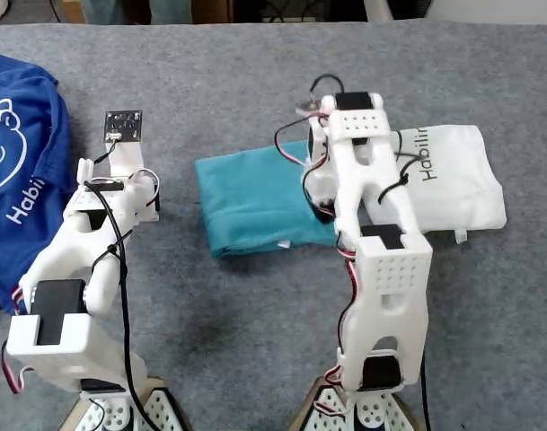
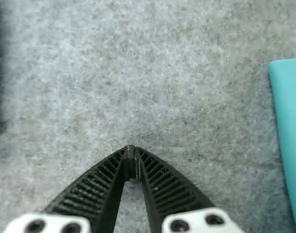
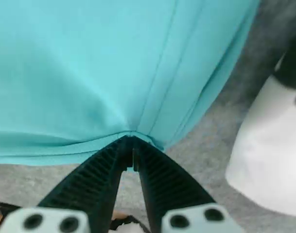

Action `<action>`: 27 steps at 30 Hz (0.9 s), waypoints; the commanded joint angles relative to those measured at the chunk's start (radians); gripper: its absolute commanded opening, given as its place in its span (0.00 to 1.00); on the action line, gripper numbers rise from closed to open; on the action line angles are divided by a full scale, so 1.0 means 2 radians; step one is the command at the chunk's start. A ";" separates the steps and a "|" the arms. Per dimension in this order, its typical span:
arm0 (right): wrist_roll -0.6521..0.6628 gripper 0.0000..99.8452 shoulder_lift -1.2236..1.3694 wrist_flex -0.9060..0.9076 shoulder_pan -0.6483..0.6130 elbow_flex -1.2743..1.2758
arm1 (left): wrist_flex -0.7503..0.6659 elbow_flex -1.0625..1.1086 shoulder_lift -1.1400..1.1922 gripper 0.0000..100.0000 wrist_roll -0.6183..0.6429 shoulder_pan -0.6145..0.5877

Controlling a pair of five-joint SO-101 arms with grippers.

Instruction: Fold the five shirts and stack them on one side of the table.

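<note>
Open along the far strip of the tabletop and at the near edge, centre. Blocked mid-table by teal shirt and white shirt, with right arm stretched over both. Narrowed between blue shirt and teal shirt by left arm.

teal shirt, white shirt, blue shirt, grey table

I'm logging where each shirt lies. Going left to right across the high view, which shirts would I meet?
blue shirt → folded teal shirt → folded white shirt
</note>
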 commanded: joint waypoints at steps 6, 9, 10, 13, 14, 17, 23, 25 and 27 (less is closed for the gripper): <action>-0.018 0.02 -0.147 0.002 0.032 0.043 | 0.002 -0.026 -0.005 0.03 0.005 -0.006; -0.020 0.02 -0.152 -0.028 0.029 0.089 | 0.002 -0.026 -0.005 0.03 0.005 -0.006; -0.020 0.02 -0.152 -0.054 0.029 0.114 | 0.002 -0.026 -0.005 0.03 0.005 -0.006; -0.018 0.02 -0.158 -0.116 0.033 0.184 | 0.015 -0.040 -0.005 0.03 0.001 0.012; -0.018 0.02 -0.163 -0.114 0.035 0.196 | 0.031 -0.058 -0.005 0.03 -0.007 0.021; -0.017 0.02 -0.183 -0.114 0.058 0.224 | 0.097 -0.142 0.000 0.03 -0.015 0.053; -0.016 0.02 -0.277 -0.101 0.087 0.224 | 0.122 -0.256 0.035 0.03 0.021 0.131; -0.018 0.02 -0.315 -0.100 0.084 0.224 | 0.120 -0.271 0.074 0.03 0.022 0.146; -0.018 0.02 -0.344 -0.100 0.077 0.229 | 0.120 -0.287 0.132 0.03 0.023 0.150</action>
